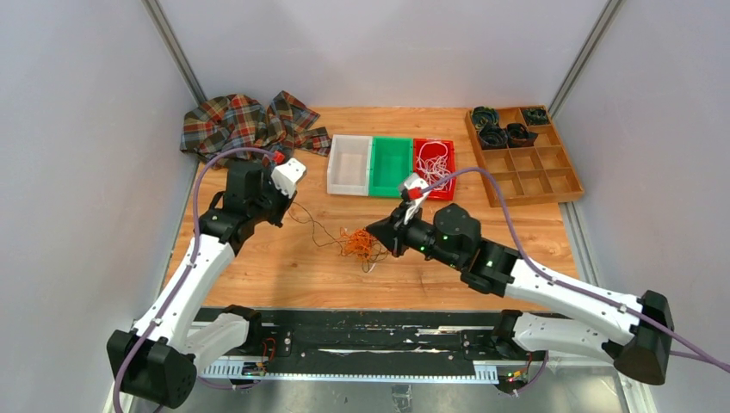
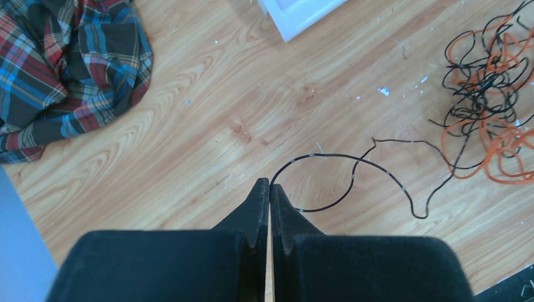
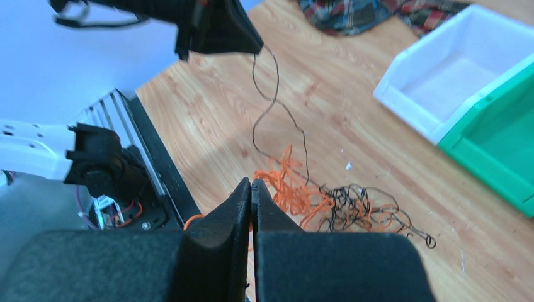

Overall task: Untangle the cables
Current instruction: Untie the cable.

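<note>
Right end effector point(image 3: 251, 182), edge of cables point(image 3: 327, 204)

A crumpled plaid cloth point(image 1: 245, 125) is lying at the far left corner of the wooden table point(image 1: 284, 267). A white bin point(image 1: 349, 168), a green bin point(image 1: 392, 165) and a red bin point(image 1: 418, 153) are sitting side by side, touching. To their right, a wooden compartment tray point(image 1: 525, 176) is holding dark coiled rolls point(image 1: 495, 135), seemingly four, in its far compartments. A black rail point(image 1: 370, 340) is running along the near edge.
</note>
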`<state>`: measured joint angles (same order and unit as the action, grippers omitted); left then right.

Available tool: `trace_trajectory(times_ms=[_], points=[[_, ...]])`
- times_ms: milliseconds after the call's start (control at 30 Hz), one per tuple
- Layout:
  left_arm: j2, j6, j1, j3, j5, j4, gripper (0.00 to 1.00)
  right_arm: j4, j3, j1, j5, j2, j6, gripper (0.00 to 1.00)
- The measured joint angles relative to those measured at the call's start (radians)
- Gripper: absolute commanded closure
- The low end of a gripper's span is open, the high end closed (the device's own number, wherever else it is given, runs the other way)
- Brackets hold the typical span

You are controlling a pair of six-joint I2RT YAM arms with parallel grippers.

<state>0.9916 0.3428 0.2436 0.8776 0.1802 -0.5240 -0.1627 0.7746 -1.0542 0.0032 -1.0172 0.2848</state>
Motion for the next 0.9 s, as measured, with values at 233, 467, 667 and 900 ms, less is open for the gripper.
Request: trace_trajectory(times_ms=[233,467,667,900], points=[[0.011,0.044,0.000,-0.007,0.082,-0.035,0.20,0.019,0.091,0.082,-0.107,0.042,0.013,0.99],[-0.026,0.055,0.000,0.087,0.423,-0.168,0.09,0.017,0.219,0.101,-0.211,-0.059,0.034,0.99],[-0.067,0.058,0.006,0.164,0.671,-0.174,0.14,-0.008,0.282,0.102,-0.320,-0.167,0.116,0.99],[-0.039,0.088,0.023,0.128,0.782,-0.189,0.42,-0.076,0.311,0.102,-0.428,-0.237,0.239,0.99]])
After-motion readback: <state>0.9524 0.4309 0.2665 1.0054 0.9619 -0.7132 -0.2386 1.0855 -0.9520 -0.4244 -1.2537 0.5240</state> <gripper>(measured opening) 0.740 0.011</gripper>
